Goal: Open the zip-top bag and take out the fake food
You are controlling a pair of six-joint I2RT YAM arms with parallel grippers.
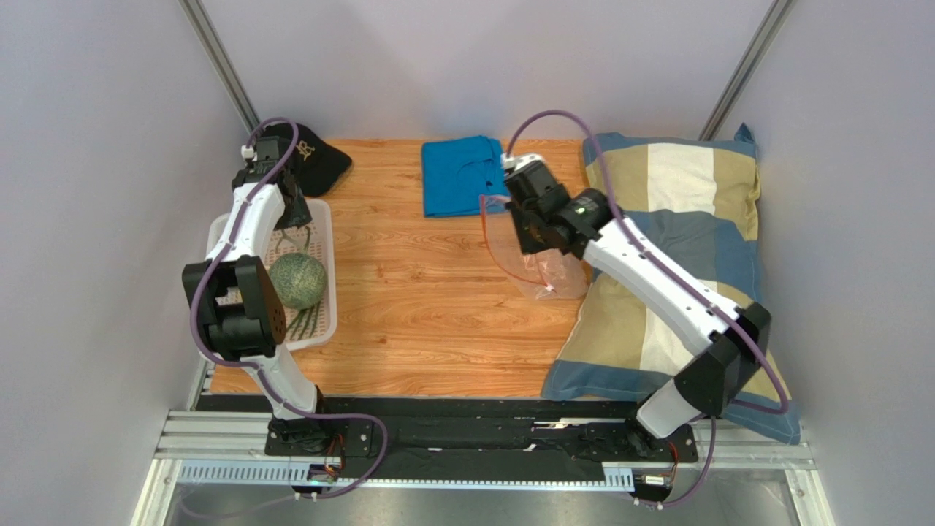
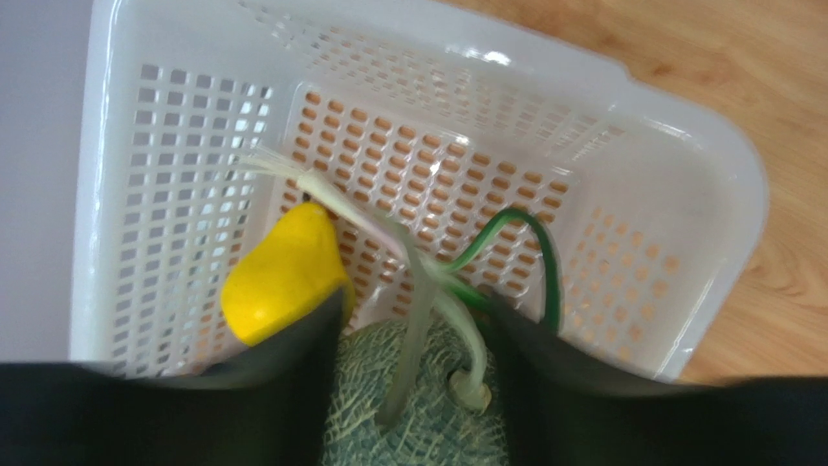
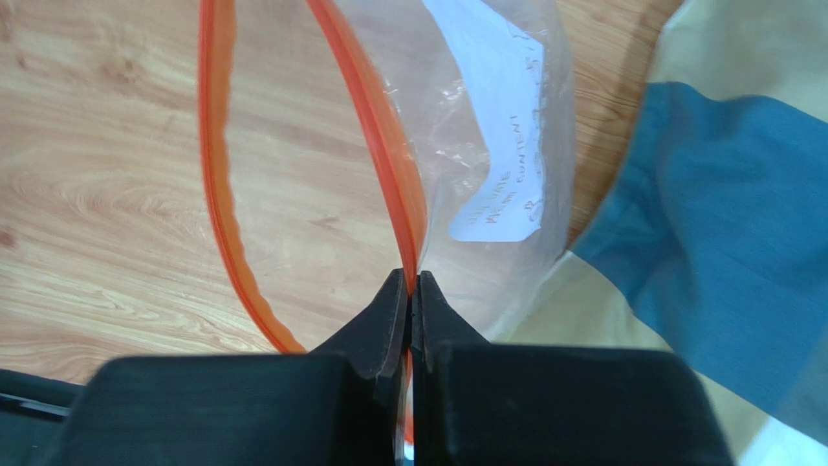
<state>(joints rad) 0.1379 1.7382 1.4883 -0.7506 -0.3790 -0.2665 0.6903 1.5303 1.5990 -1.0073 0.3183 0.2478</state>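
The zip-top bag [image 1: 540, 266] hangs open and looks empty, its orange-red zip strip [image 3: 389, 165] spread in a loop. My right gripper [image 3: 412, 282] is shut on that strip and holds the bag near the table's middle. My left gripper [image 2: 413, 301] is open inside the white basket [image 2: 680, 194], low over the grey-green netted melon [image 2: 418, 417], which lies beyond its fingers. A spring onion's green stems [image 2: 530, 243] trail across the basket floor. The yellow fruit [image 2: 282, 277] lies by the left finger. The melon also shows in the top view [image 1: 297, 281]. The red fruit is out of view.
A folded blue cloth [image 1: 461, 175] lies at the back of the wooden table [image 1: 417, 307]. A black cap [image 1: 310, 156] sits behind the basket [image 1: 222, 230]. A striped pillow [image 1: 680, 219] covers the right side, under the right arm. Walls close in on both sides.
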